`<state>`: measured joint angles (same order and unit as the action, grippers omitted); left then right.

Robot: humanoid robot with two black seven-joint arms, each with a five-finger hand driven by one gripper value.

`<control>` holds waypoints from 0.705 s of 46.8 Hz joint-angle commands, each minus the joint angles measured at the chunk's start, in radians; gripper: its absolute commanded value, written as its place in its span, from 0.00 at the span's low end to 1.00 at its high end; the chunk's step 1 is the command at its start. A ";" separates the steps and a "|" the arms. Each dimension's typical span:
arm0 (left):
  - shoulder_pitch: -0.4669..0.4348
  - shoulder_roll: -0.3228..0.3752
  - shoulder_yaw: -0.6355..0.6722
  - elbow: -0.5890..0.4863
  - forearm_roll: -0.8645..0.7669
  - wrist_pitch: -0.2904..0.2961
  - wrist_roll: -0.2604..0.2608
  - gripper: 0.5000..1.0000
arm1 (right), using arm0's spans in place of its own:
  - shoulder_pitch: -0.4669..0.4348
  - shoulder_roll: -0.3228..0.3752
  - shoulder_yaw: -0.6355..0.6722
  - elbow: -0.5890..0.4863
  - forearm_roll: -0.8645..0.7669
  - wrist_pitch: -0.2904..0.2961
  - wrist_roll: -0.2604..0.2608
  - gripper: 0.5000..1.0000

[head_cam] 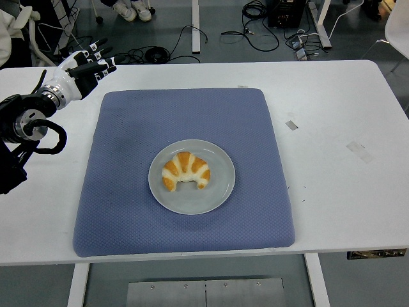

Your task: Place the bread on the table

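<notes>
From the head view, we see the golden-brown, crescent-shaped bread (186, 171) lying on a round pale grey plate (216, 193), which sits near the middle of a square blue textured mat (128, 192) on the white table (345, 115). Nothing touches the bread. Our left hand (85, 67), white-shelled with black fingertips, hovers over the far left part of the table, just beyond the mat's far left corner and well apart from the plate; its fingers are extended and slightly spread, holding nothing. Our right arm is not in view.

We judge that we are at the very start: the reach toward the bread is the step in hand, and no grasp is made yet. The next move calls for us to bring the left hand in over the plate, lower it, and close the fingers around the crescent gently, without dragging the plate. Then we would lift it and set it on bare table beside the mat.
</notes>
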<state>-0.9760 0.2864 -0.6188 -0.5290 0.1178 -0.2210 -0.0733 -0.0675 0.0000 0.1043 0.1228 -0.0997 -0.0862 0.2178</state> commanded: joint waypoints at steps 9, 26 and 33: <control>-0.001 0.007 -0.001 0.001 -0.001 0.000 0.003 0.99 | 0.000 0.000 0.000 0.000 0.000 0.000 0.000 1.00; -0.007 0.010 0.004 0.006 -0.001 0.005 0.003 0.99 | 0.000 0.000 0.000 0.000 0.000 0.000 0.000 1.00; 0.000 0.010 0.002 0.006 -0.003 0.008 0.003 0.99 | 0.000 0.000 0.000 0.000 0.000 0.000 0.000 1.00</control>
<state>-0.9796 0.2961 -0.6169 -0.5219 0.1164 -0.2143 -0.0701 -0.0675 0.0000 0.1043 0.1227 -0.0997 -0.0858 0.2179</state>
